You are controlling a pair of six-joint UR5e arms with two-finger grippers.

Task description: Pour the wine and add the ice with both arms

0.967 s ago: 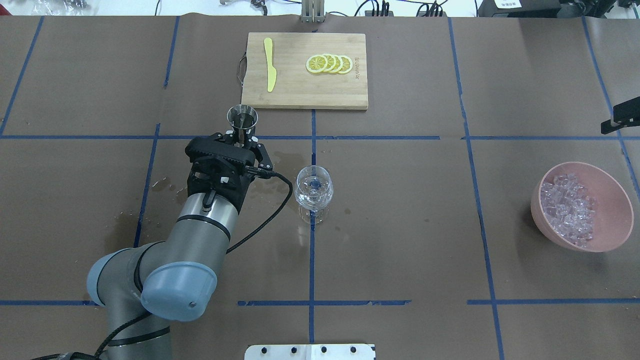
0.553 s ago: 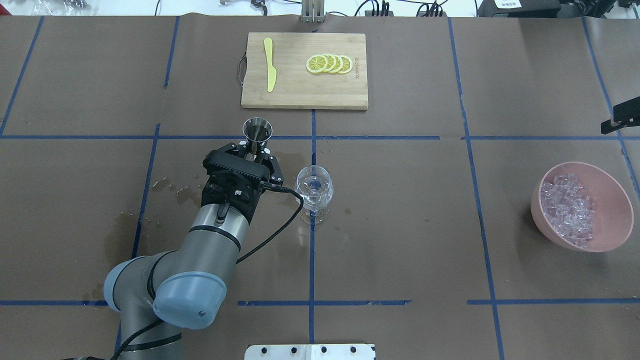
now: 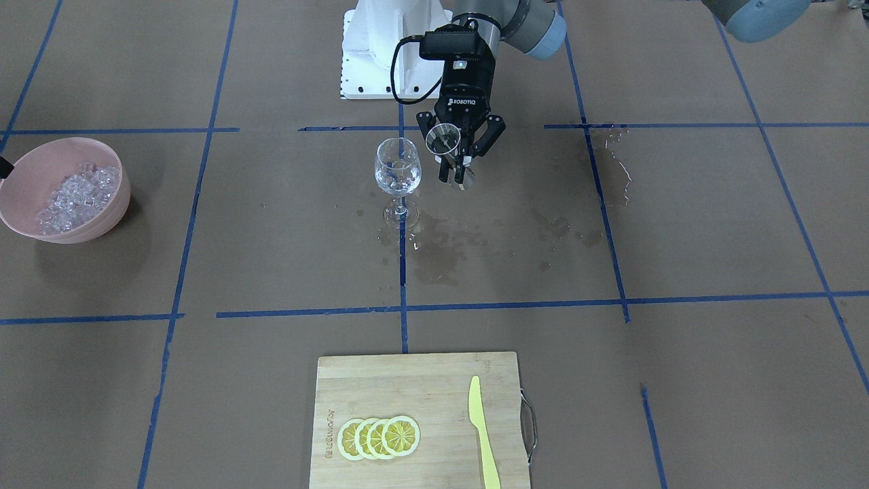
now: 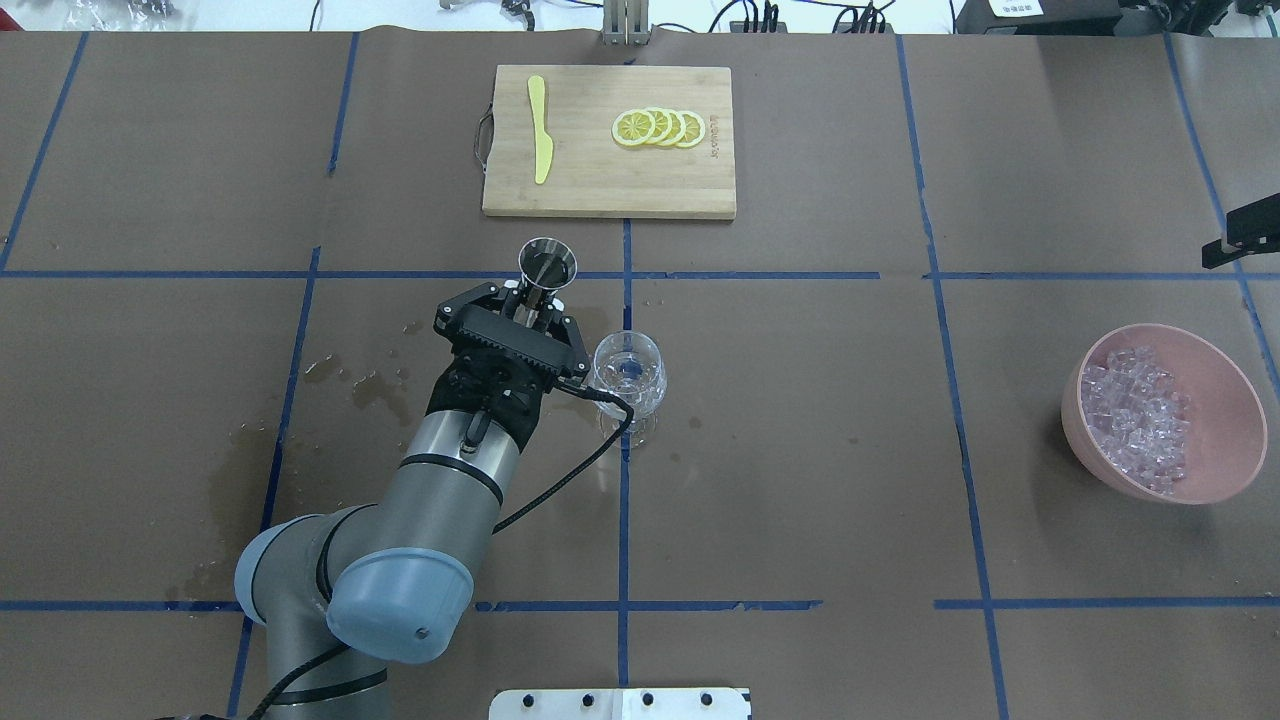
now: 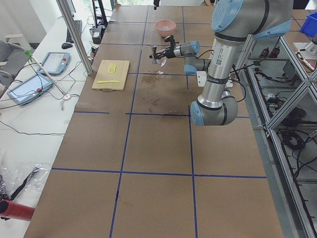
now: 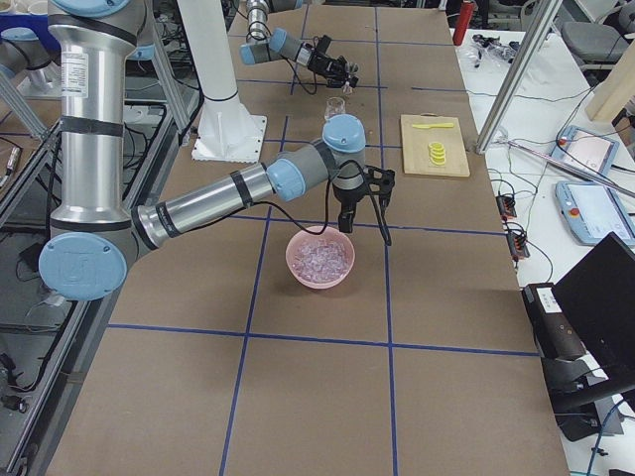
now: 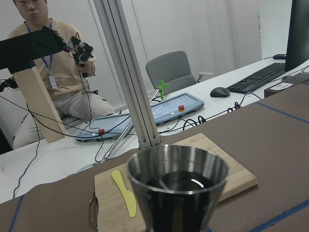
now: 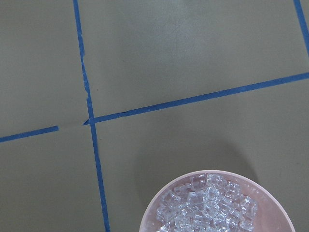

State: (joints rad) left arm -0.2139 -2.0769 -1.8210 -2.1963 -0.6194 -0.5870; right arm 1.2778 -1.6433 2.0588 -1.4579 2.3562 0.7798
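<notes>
Left jaws, jigger now nearer glass

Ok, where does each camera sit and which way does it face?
Front-facing: across the table, looking back steeply; left gripper holds metal jigger by wine glass.
Overhead: behind the left arm, looking forward and down.
Exterior left: table's left end; left arm near.
Exterior right: right end; right gripper near the pink bowl.
Left wrist: over the jigger toward the cutting board.
Right wrist: down onto the ice; no arm.
Overhead and front-facing share the glass.
</notes>
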